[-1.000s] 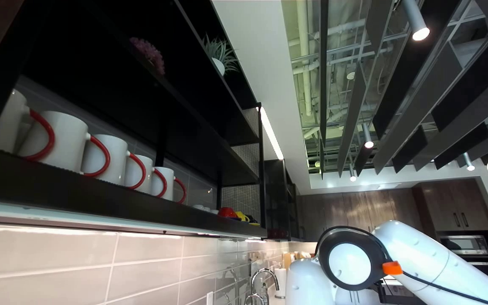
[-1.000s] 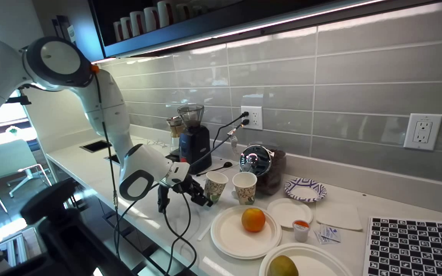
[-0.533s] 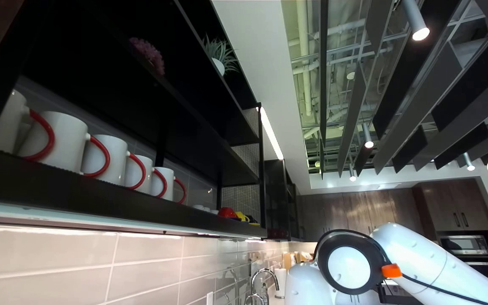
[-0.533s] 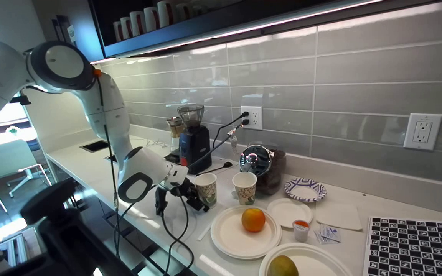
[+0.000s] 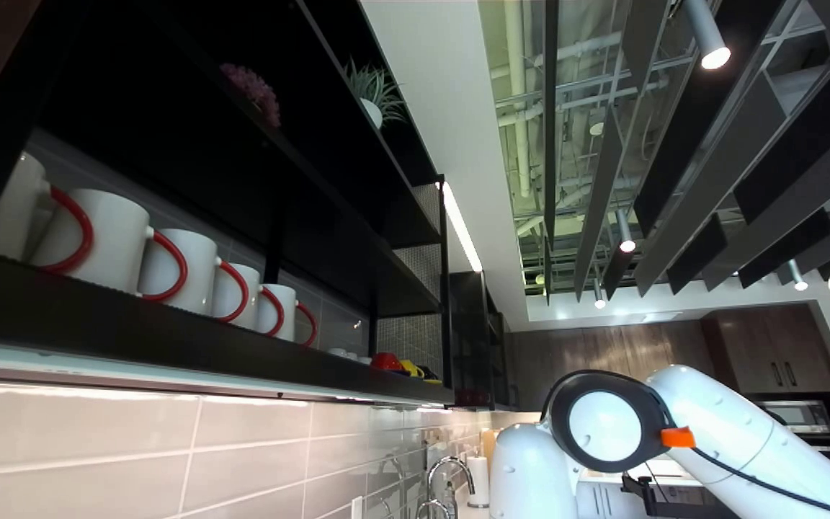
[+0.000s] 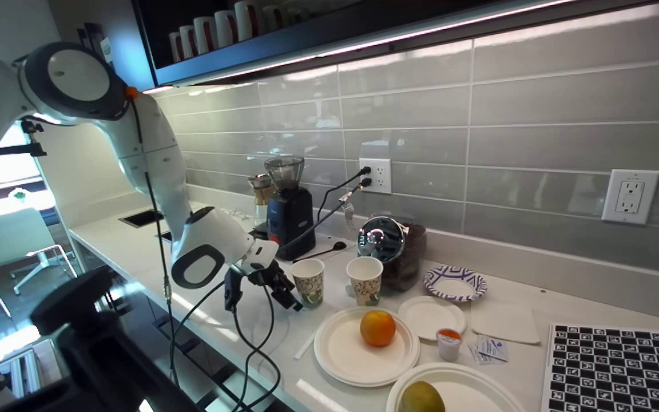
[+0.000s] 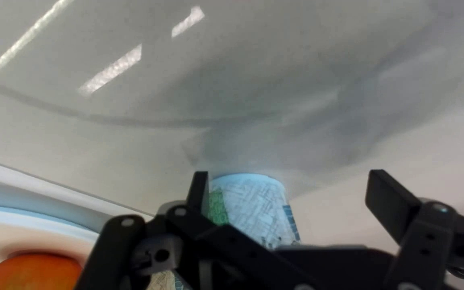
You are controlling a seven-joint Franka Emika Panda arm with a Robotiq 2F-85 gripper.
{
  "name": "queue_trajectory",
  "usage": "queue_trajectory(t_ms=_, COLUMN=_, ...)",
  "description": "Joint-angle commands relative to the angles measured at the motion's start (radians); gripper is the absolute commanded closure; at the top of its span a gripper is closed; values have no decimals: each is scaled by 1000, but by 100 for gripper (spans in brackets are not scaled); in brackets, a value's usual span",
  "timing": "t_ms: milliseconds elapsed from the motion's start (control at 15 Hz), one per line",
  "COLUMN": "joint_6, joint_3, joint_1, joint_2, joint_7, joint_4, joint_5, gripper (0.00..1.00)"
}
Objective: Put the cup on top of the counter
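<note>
The patterned paper cup [image 6: 310, 286] stands upright on the white counter [image 6: 527, 366], a green patch showing near its base. Just beside it is the gripper [image 7: 290, 189], its jaws spread wide; in the wrist view the cup shows in the gap, one finger [image 7: 198, 191] overlapping it and the opposite one well apart (whether the nearer finger actually touches the paper, I cannot tell). A second paper cup [image 6: 365, 280] stands upright near the first, with a container with a shiny round lid [image 6: 382, 239] just behind it. Farther back, towards the tiled wall [image 6: 541, 149], is a black grinder [image 6: 290, 223]. In front of the cups lies a white plate [image 6: 338, 360] bearing an orange [image 6: 377, 328]; another plate [image 6: 469, 383], partly out of view, carries a yellow-green fruit [image 6: 422, 397]. Beyond these come a smaller plate [image 6: 429, 315], a dish with a blue-patterned rim [image 6: 454, 287], a tiny tub [image 6: 449, 348] with a red-orange top, and a black-and-white checkered board [image 6: 621, 369]. Higher up, in both exterior views, white mugs [image 5: 109, 238] with red handles line a dark shelf [image 5: 192, 346].
</note>
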Motion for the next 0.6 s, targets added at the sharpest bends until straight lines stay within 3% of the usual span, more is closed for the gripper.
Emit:
queue_trajectory(t_ms=0, joint_6=-86, joint_3=-10, joint_1=16, joint_2=-114, joint_7=-6, joint_4=-83, joint_5=16, gripper=0)
queue_trajectory(t_ms=267, joint_6=-194, joint_3=-102, joint_1=102, joint_2=-223, joint_7=-35, joint_4=-165, joint_5=54, gripper=0)
queue_trajectory(t_ms=533, joint_6=-351, joint_3=-332, joint_1=321, joint_2=-303, joint_7=-79, joint_4=-236, joint_5=116, gripper=0)
